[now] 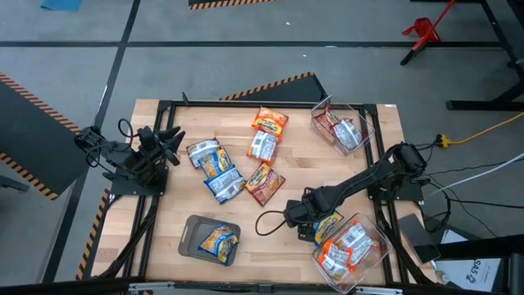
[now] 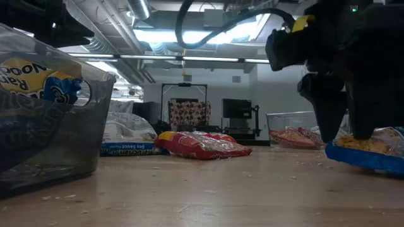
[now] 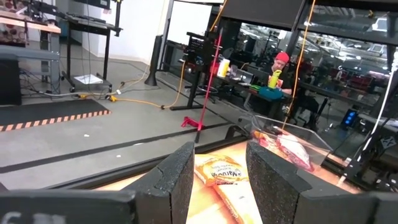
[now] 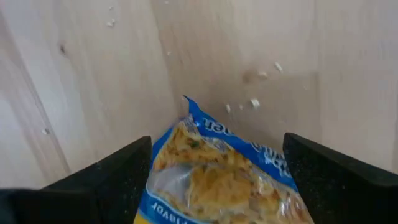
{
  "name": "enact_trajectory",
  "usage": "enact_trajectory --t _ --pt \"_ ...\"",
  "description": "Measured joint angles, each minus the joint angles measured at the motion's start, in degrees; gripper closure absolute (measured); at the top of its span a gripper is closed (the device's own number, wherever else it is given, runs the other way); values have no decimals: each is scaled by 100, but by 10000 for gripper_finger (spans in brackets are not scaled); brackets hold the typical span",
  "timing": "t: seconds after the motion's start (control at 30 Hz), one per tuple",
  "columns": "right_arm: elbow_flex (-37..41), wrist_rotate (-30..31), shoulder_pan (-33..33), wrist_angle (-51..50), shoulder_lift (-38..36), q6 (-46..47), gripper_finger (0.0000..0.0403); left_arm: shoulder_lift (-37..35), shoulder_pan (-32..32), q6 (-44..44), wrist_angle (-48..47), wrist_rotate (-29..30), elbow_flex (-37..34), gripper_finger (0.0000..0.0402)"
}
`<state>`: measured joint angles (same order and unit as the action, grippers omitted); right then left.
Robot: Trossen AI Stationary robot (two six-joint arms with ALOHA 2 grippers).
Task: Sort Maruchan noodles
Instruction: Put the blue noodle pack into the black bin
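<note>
Jaws of the right gripper point(image 1: 304, 215) are spread wide over a blue packet point(image 4: 217, 177) lying on the counter point(image 1: 270, 238), just beside the near bin point(image 1: 354, 250); nothing is gripped.

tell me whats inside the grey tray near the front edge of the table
One blue-yellow crinkly noodle packet lies in the grey plastic tray. Anything beneath the packet is covered and cannot be seen.

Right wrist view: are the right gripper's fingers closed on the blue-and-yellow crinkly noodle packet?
No: the right gripper stands wide open, its fingers either side of the blue-and-yellow packet.
</note>
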<state>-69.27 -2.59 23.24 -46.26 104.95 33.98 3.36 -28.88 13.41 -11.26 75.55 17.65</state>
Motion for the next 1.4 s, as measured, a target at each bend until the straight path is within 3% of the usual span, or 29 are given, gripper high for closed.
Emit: enact_trajectory --t 0.2,0.4,0.57,0.83,1.13,1.4 --pt "250 -6 0 332 0 -300 67 0 0 0 -18 2 0 262" --pt "393 -302 0 357 136 -302 130 0 -1 2 -28 35 0 262" --pt "380 -449 -13 319 266 -283 210 0 -1 7 -29 34 0 262" --pt "107 -607 11 7 305 -390 387 0 0 11 -25 33 0 262" --pt "-531 -79 -87 -5 306 -87 398 0 -2 15 -19 29 0 262" --pt "-1753 810 -520 109 304 20 401 0 0 11 -20 24 0 262"
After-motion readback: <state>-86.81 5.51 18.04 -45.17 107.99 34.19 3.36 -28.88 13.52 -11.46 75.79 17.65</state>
